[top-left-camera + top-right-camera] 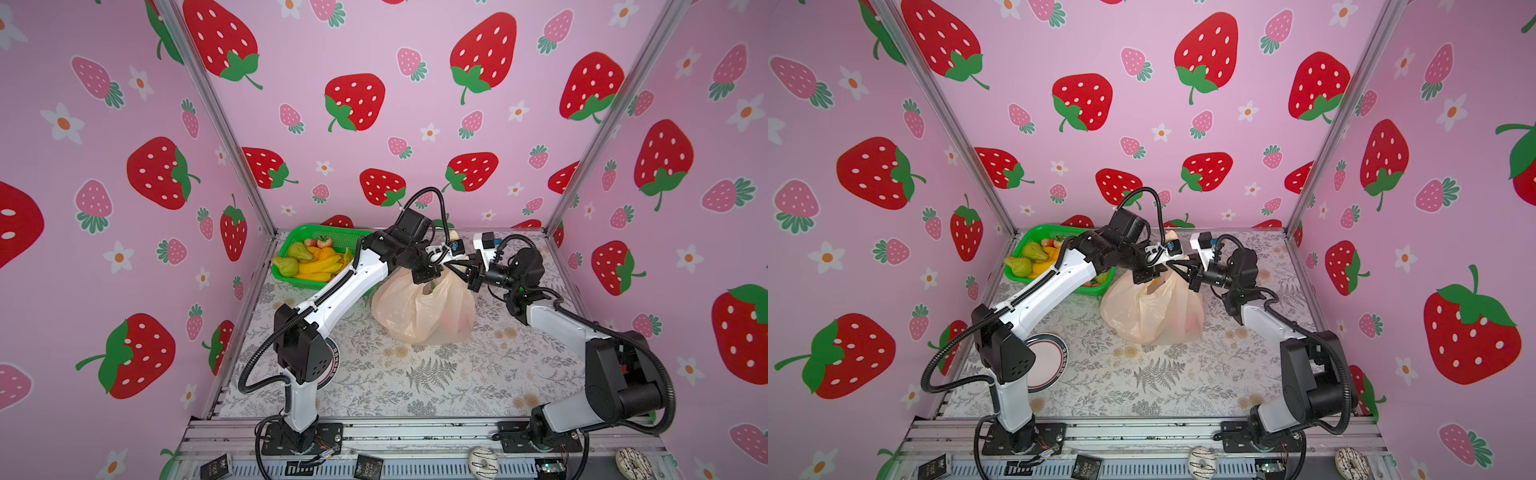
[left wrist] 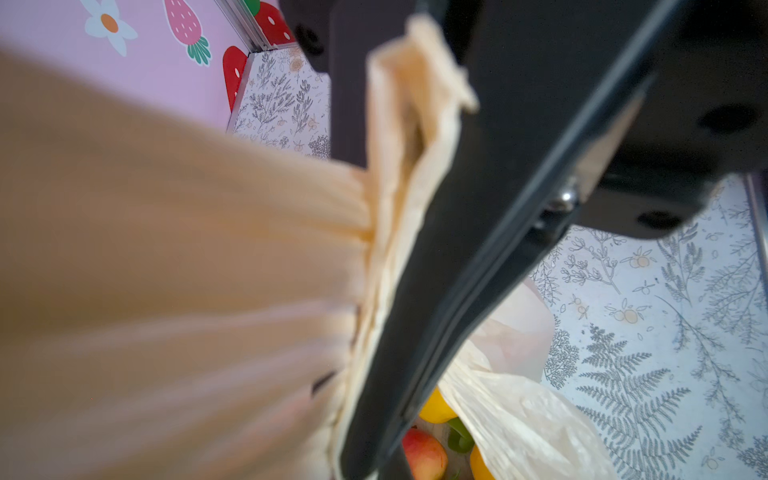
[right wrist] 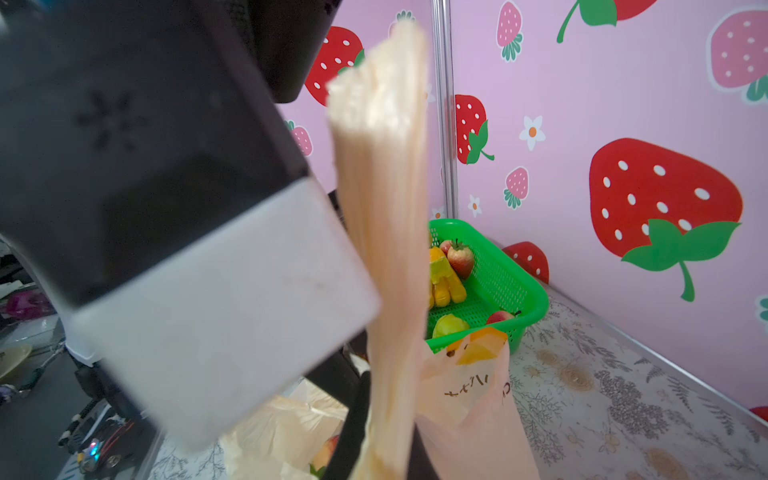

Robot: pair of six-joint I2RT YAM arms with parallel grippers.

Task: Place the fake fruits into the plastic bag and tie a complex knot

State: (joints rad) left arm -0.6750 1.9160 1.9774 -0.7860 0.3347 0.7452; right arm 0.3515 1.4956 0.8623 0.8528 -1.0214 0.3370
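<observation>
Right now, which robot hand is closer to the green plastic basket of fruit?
Left. The left hand holds the peach plastic bag on the side toward the green plastic basket; the right hand holds it farther away.

Three matte pink walls, printed with big red strawberries, smaller pink ones and white flowers, enclose the cell. Silver aluminium corner posts join them. A pale fern-and-blossom patterned table sheet lies below, evenly lit.
</observation>
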